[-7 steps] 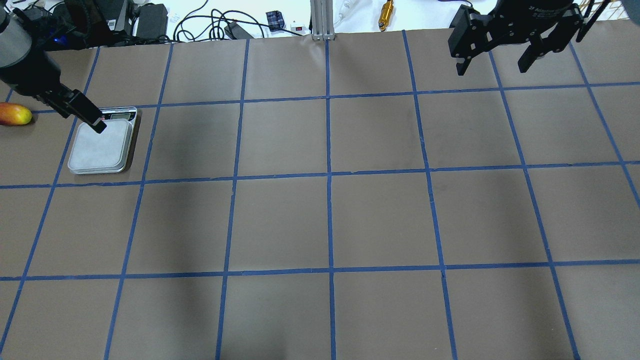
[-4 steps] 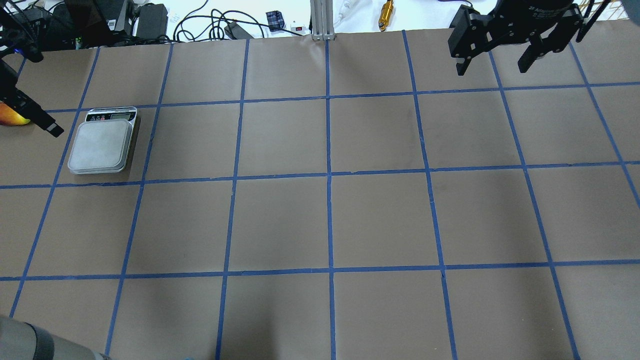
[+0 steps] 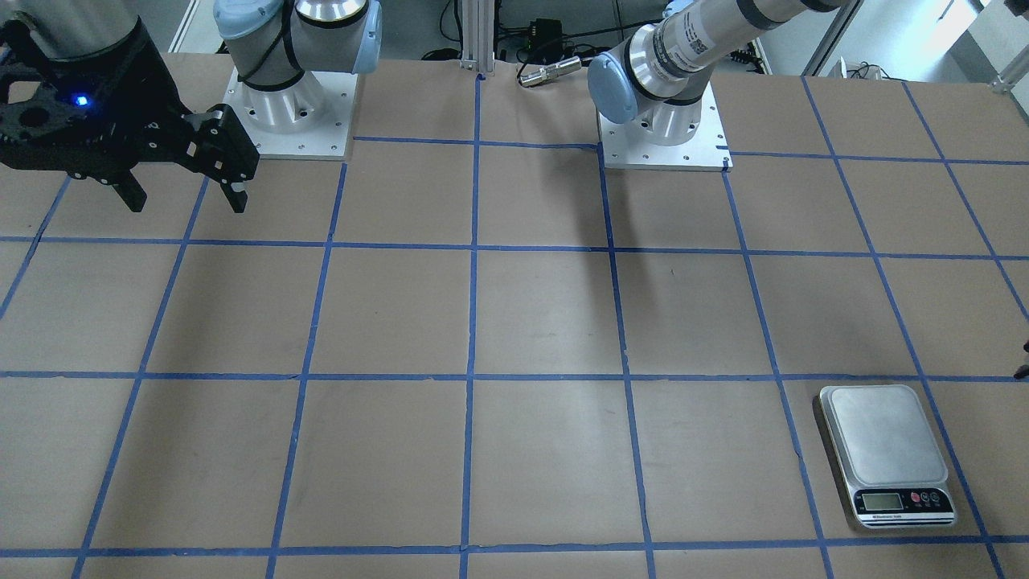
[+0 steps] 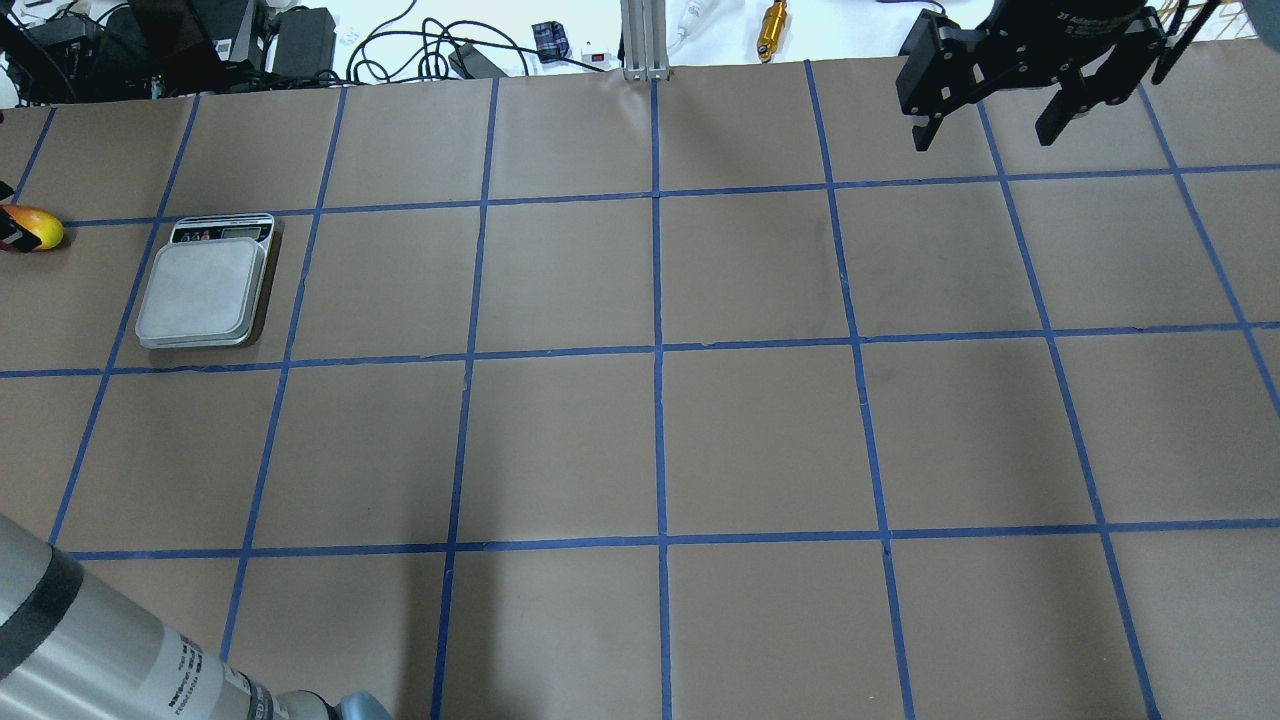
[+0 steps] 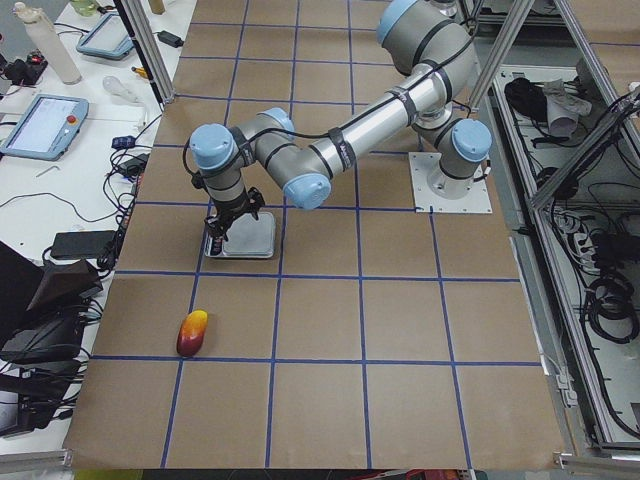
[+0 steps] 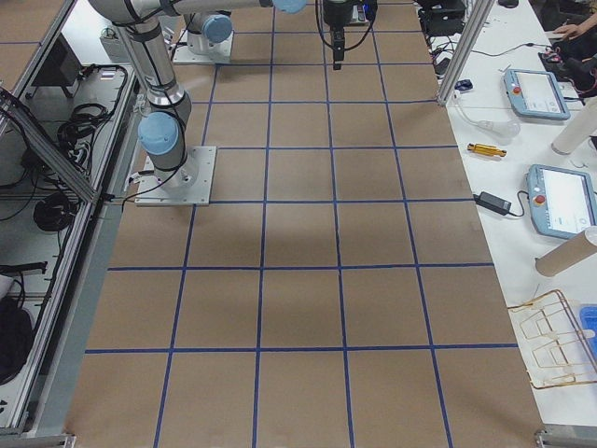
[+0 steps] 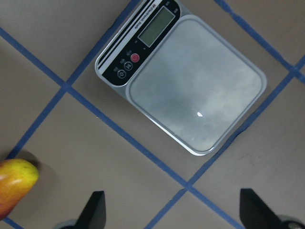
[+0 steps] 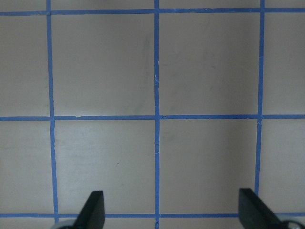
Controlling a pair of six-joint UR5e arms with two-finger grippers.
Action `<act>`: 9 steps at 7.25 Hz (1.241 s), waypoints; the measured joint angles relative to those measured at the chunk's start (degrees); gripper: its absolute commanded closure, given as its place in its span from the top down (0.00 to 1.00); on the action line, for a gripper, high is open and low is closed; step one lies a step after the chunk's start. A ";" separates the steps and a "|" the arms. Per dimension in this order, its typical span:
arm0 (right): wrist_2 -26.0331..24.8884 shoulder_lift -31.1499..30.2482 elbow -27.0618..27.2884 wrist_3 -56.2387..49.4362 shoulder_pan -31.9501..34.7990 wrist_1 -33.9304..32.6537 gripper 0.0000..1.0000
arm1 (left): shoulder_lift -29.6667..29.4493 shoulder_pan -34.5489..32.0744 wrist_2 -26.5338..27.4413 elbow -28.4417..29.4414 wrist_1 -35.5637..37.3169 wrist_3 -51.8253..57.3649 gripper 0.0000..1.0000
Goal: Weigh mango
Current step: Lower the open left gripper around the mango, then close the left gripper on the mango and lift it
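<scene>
The mango, yellow blending to red-orange, lies on the table at the far left edge, just left of the silver scale. It also shows in the exterior left view and at the lower left of the left wrist view. My left gripper is open and empty, hovering above the table. The mango lies outside its left finger and the scale is ahead. Only a dark tip of it shows in the overhead view. My right gripper is open and empty at the far right.
The scale's plate is bare, its display toward the table's far side. The left arm's forearm crosses the near left corner. Cables and devices lie beyond the far edge. Blue tape lines grid the brown table.
My left gripper has moved left from over the scale toward the mango, almost out of the overhead view. Its forearm has come in at the bottom left. The right arm has not moved.
</scene>
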 measured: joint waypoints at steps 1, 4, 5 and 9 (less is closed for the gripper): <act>0.00 0.01 0.00 0.00 0.00 0.00 1.00 | -3.53 1.24 -0.28 4.10 0.64 3.96 1.00; 0.00 -0.03 0.00 0.00 -0.01 0.00 1.00 | -13.66 3.95 -2.95 16.43 1.00 14.14 1.00; -0.01 -0.03 0.00 0.00 -0.02 0.00 1.00 | -16.34 4.67 -3.83 19.61 1.01 18.30 1.00; 0.01 -0.01 0.00 0.00 0.03 0.00 1.00 | -24.36 6.05 -5.51 28.85 2.17 35.25 1.00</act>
